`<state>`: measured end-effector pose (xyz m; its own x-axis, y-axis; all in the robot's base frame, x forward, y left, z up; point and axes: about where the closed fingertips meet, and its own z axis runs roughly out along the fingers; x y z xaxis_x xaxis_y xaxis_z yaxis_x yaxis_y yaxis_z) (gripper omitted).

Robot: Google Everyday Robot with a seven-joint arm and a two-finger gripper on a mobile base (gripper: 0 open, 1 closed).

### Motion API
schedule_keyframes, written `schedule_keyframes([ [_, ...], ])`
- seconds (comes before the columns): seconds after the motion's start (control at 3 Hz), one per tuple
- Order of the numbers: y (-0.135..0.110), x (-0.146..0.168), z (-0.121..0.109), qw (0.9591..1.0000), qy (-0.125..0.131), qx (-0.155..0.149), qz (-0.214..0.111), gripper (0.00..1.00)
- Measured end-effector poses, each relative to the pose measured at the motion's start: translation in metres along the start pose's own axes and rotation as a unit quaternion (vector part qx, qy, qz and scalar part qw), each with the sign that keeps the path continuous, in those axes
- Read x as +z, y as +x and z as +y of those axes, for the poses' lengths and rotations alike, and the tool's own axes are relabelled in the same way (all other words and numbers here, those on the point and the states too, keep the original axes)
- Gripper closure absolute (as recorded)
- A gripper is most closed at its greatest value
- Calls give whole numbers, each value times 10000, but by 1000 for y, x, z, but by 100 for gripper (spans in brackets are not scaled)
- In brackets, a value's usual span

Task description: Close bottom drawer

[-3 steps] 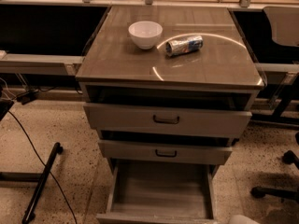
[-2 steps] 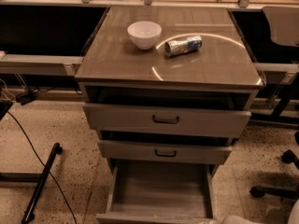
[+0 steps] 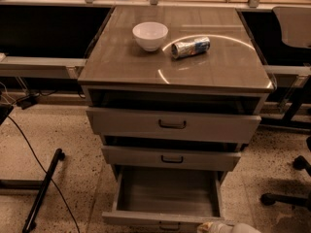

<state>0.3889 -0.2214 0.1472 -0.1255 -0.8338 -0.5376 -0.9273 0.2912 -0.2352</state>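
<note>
The bottom drawer [image 3: 165,193] of the grey wood-grain cabinet is pulled far out, showing its deep plain grey interior. Its front panel [image 3: 146,219] lies at the bottom edge of the camera view, with its small dark handle [image 3: 168,225] barely visible. My gripper [image 3: 227,227] shows only as a pale shape at the bottom edge. It is just right of the drawer's front right corner and mostly cut off by the frame.
The top drawer [image 3: 172,124] and middle drawer [image 3: 171,158] stand slightly out. A white bowl [image 3: 150,35] and a lying can [image 3: 190,47] are on the cabinet top. A black cable and stand leg [image 3: 43,188] lie on the floor left. Chair wheels [image 3: 282,198] are at the right.
The pale shape of my gripper has risen slightly further into view at the bottom edge beside the drawer's front right corner. The bottom drawer has moved in slightly; the other drawers have not moved.
</note>
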Motion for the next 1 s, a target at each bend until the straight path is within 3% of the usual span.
schedule_keyframes([
  [0.67,-4,0,-67,9966,594,-220,-520,100],
  [1.0,5,-9,-88,9960,554,-311,-621,100],
])
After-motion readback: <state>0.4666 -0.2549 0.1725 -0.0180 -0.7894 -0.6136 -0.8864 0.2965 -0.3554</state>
